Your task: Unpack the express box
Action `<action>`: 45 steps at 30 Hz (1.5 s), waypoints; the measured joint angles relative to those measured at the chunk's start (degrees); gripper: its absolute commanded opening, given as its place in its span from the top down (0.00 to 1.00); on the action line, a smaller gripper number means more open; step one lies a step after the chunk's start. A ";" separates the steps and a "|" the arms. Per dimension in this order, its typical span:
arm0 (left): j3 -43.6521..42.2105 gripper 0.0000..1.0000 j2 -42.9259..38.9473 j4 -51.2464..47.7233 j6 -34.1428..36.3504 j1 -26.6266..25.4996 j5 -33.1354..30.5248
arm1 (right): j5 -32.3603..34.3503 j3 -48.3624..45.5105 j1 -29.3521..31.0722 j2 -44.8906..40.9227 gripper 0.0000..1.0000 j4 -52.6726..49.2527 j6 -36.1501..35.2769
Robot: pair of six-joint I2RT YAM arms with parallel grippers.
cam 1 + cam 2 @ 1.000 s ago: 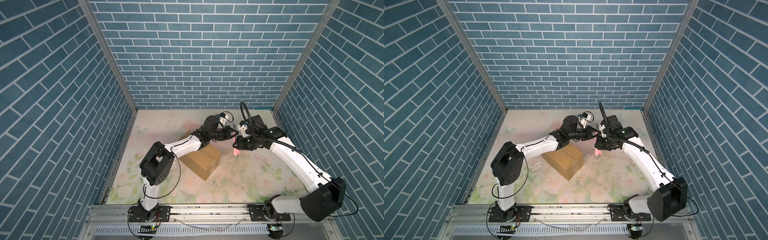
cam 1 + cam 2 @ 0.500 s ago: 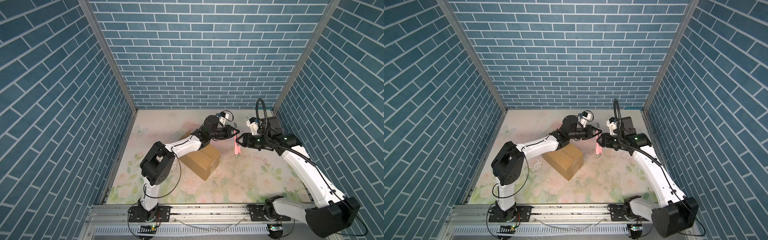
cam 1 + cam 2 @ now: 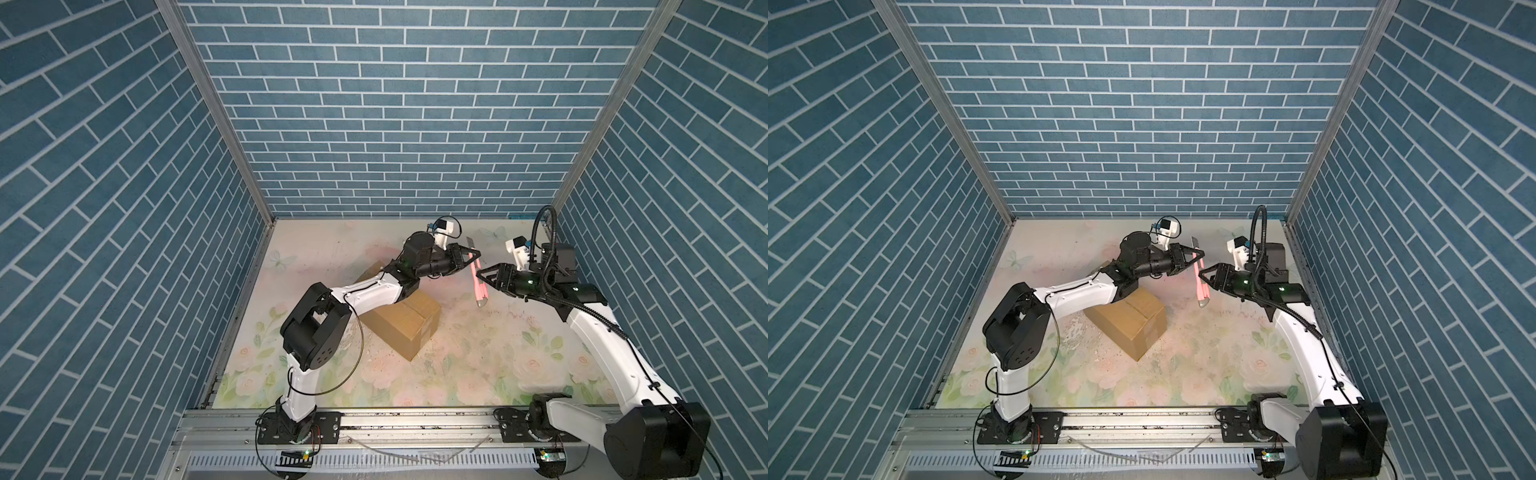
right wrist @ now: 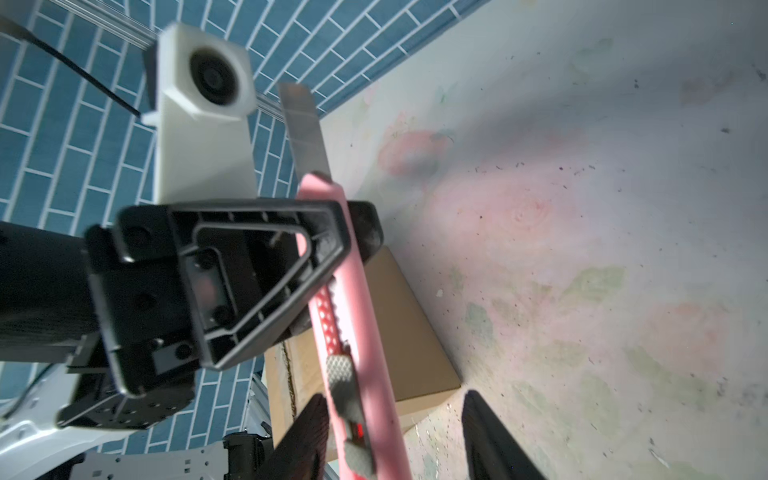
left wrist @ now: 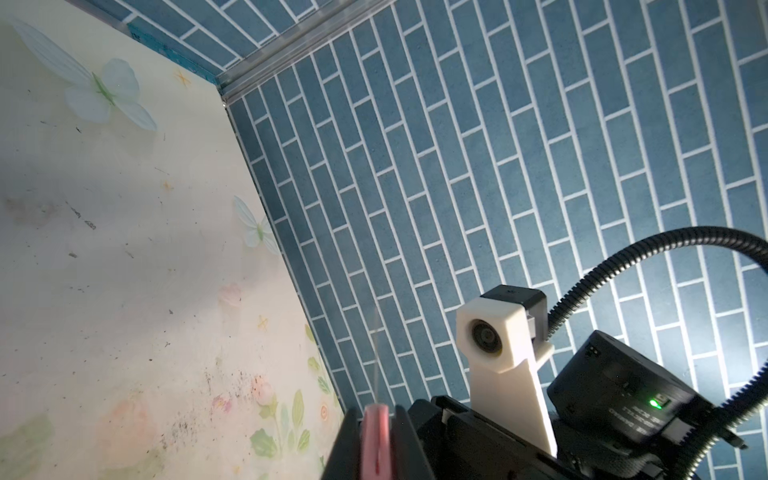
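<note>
Knife [image 3: 478, 282] hanging between two grippers above the floral table [image 3: 478, 365].
The left gripper [image 3: 473, 254] is pinching the pink handle just below the bared blade, its jaws pressing on it. The right gripper [image 3: 484, 277] is holding its jaws spread around the handle's lower part, one finger [image 4: 309, 432] lying just beside it. The express box [image 3: 409, 328] is sitting on the table under the left arm, its flaps shut.

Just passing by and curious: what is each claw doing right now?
Left gripper: closed, holding the pink knife.
Right gripper: open around the knife's lower part, not gripping it.
</note>
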 measured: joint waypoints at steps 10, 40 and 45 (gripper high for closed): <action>-1.25 1.00 1.27 6.64 -3.15 -0.13 -3.63 | -8.13 -0.11 -1.36 3.39 0.50 10.47 3.37; -0.46 1.00 4.61 17.62 -9.90 -2.05 -5.97 | -14.38 -1.20 -3.02 6.12 0.79 18.80 5.97; -0.46 1.00 4.61 18.78 -10.71 -2.14 -6.03 | -15.76 -1.33 -3.28 6.12 0.90 20.13 6.73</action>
